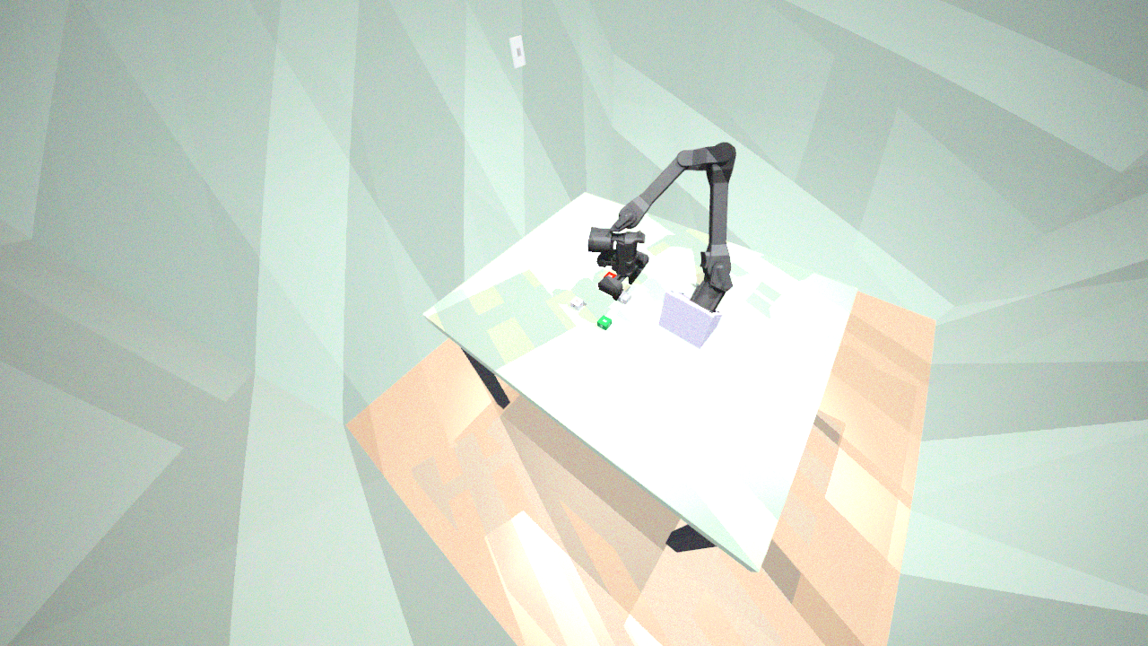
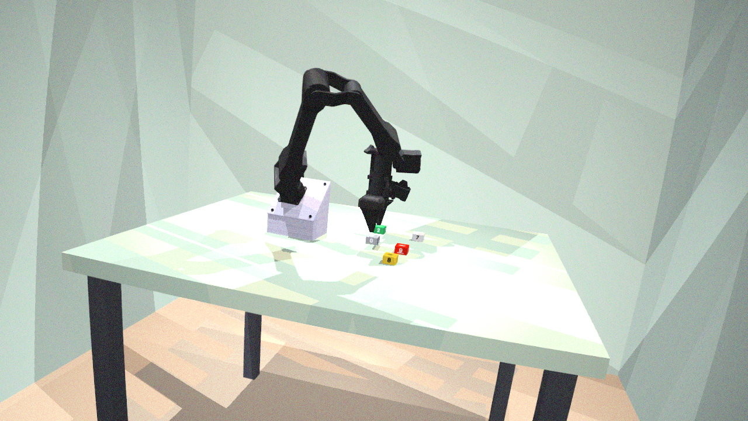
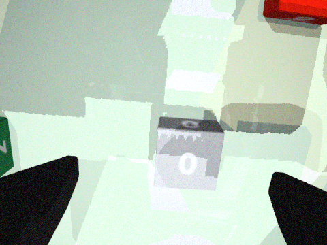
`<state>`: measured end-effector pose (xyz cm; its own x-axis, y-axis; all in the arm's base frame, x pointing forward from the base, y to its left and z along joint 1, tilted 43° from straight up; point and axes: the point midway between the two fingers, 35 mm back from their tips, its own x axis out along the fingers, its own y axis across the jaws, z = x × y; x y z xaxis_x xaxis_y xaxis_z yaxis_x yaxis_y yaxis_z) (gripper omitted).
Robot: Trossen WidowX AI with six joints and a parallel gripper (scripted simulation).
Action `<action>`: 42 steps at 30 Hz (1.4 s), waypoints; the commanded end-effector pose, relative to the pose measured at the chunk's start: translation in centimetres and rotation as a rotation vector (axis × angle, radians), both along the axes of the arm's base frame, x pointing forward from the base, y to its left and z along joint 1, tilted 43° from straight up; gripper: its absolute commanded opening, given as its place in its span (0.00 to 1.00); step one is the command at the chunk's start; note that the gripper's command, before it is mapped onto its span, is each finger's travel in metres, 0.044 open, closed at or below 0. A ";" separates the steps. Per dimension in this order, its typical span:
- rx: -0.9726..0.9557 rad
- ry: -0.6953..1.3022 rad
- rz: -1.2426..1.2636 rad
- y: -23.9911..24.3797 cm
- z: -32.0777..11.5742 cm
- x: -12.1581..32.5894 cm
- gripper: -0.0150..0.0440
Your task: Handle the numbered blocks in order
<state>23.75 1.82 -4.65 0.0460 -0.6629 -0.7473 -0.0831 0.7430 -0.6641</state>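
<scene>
Grey 0 block (image 3: 190, 154) sits between the open hand's (image 3: 173, 214) fingers, untouched.

claw (image 2: 375, 228) spread above grey block (image 2: 372, 240)

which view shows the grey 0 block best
The wrist view: the grey 0 block sits large between the open gripper's fingers, digit readable. The exterior view shows it small below the gripper, digit faint. In the top view the arm mostly hides it.
</scene>
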 end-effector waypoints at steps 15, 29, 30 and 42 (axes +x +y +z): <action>-0.012 0.011 0.002 -2.2 -2.2 -0.2 0.93; -0.012 0.011 0.002 -2.2 -2.2 -0.2 0.46; -0.012 0.011 0.002 -2.2 -2.2 -0.2 0.46; -0.012 0.011 0.002 -2.2 -2.2 -0.2 0.46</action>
